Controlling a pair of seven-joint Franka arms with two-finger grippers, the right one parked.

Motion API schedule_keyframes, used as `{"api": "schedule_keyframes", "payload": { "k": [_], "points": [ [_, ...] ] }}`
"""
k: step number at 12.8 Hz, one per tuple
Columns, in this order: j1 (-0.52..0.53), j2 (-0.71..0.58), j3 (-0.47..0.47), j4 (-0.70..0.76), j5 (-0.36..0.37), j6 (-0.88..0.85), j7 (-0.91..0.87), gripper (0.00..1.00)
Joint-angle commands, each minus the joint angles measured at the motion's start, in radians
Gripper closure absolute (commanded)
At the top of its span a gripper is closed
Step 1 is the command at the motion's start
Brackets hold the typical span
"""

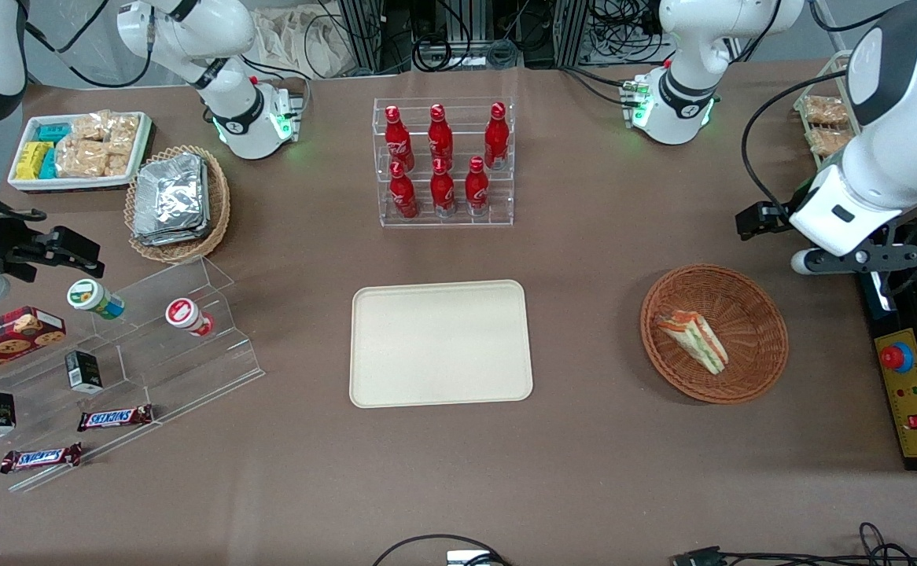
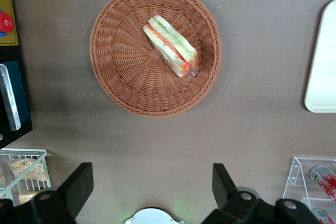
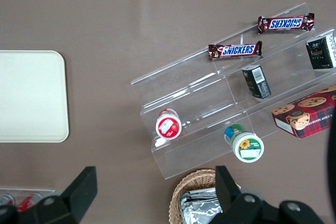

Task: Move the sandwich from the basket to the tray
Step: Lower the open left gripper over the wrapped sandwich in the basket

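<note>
Your gripper (image 2: pixel 152 182) is hanging high above the table with its fingers (image 2: pixel 79 184) spread wide and nothing between them. Taking the basket (image 1: pixel 765 346) as your landmark, the gripper is sitting farther from the front camera than the basket and a little toward the working arm's end of the table, not yet over the rim.

You are looking at the reach step: nothing is picked up, and the tray (image 1: pixel 395 377) is lying bare. By my reading, your next move is calling for a shift over the basket's bowl, then a descent with the jaws lined up across the wedge's broad bread faces, not along its length.

The sandwich (image 1: pixel 694 339) is lying inside the basket, off the woven centre and close to the wall on the side that faces the tray. It is a triangular wedge of white bread showing green and orange-red filling stripes, resting with its layered cut edge upward. A glossy clear wrap seems to be covering it, so expect it to be soft and a bit slippery under the pads.

The tray is lying well apart from the basket, toward the parked arm's end, flat on the brown table (image 1: pixel 584 472).
</note>
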Motion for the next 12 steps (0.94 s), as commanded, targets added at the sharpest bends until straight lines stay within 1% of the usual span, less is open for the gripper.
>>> {"api": "schedule_keyframes", "payload": {
  "k": [1,3,7,12],
  "points": [
    [0.053,0.035,0.003,-0.004,-0.076,0.020,-0.056,0.00],
    [0.070,0.087,0.005,0.008,-0.090,0.021,-0.145,0.00],
    [0.072,0.250,0.003,0.059,-0.116,0.052,-0.347,0.00],
    [0.072,0.413,0.002,0.057,-0.122,0.213,-0.473,0.00]
  ]
}}
